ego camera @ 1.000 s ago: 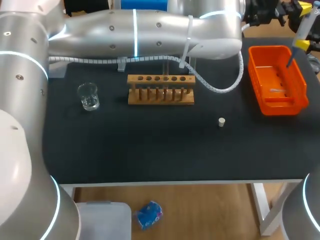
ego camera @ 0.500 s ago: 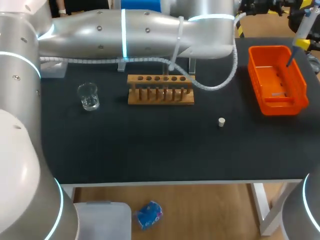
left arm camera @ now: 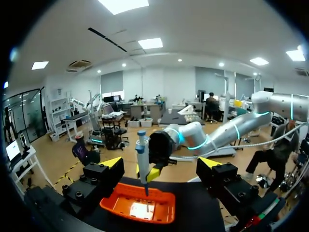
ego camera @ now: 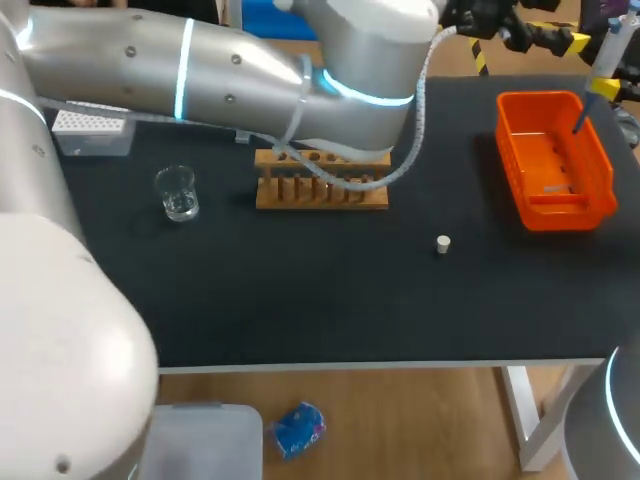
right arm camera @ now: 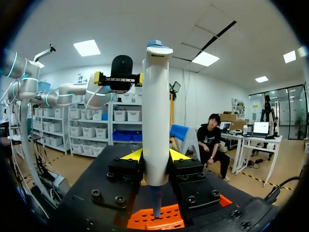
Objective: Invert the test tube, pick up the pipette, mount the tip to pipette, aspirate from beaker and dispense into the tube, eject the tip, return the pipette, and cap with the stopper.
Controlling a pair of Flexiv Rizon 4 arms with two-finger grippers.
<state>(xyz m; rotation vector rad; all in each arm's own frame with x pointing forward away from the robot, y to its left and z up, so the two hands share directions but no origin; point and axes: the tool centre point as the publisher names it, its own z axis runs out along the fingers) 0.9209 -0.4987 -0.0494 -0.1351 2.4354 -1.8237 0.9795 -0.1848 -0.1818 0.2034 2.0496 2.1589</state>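
The right claw [right arm camera: 155, 155] is clenching the pipette [right arm camera: 155, 111] around its white barrel. It is keeping the pipette upright, with the narrow end pointing down into the orange bin [ego camera: 548, 150]. That hold is suiting the eject step, as I read it: whatever is coming off the end is landing inside the bin's walls instead of rolling across the surface [ego camera: 300, 300].

A pale sliver is lying on the bin's floor. It is possibly a tip already shed, though it is too small to be sure.

The left claw [left arm camera: 161, 164] is hanging released and empty just beyond the bin's far left corner. Its fingers are spread and facing the pipette across the bin. Nothing is sitting between them, so this arm is probably only standing clear while the right one is working.

The stopper [ego camera: 443, 243] is lying loose on the surface, off the bin's near left corner and apart from it, so capping is not yet done. The wooden rack [ego camera: 320, 192] is standing well to the left of the bin, and the beaker [ego camera: 177, 192] farther left again. The left arm is crossing over the rack's back edge, so the test tube is not showing there.
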